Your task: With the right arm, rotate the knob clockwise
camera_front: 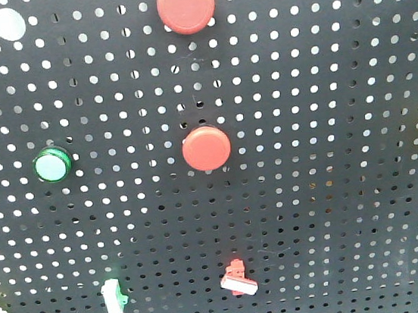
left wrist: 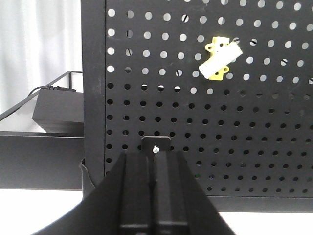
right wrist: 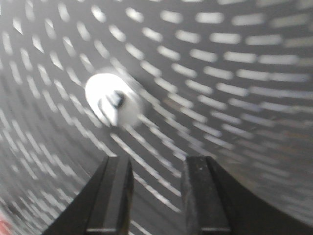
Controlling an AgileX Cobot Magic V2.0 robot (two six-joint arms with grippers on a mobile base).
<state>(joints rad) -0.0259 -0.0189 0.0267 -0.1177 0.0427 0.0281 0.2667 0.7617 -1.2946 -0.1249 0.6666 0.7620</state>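
I see the round white plastic knob [right wrist: 113, 104] left of centre in the blurred right wrist view | right gripper [right wrist: 155, 196] below it, jaws apart, empty | knob looks small, rigid, smooth; I would pinch its rim | left gripper [left wrist: 152, 196] closed, idle.

We see black perforated metal pegboard [camera_front: 337, 209] as the carrying surface, upright, filling the front view. Mounted on it: big red round button [camera_front: 186, 4] top centre, second red round button [camera_front: 206, 147] mid, green round button [camera_front: 52, 165] at left, pale round cap [camera_front: 9, 24] top left. Bottom row: white/green small switch [camera_front: 114, 299], red/white small switch [camera_front: 238, 279], tilted. Left wrist view: yellow/white switch [left wrist: 219, 59] tilted on board; board stands on white surface [left wrist: 39, 208].
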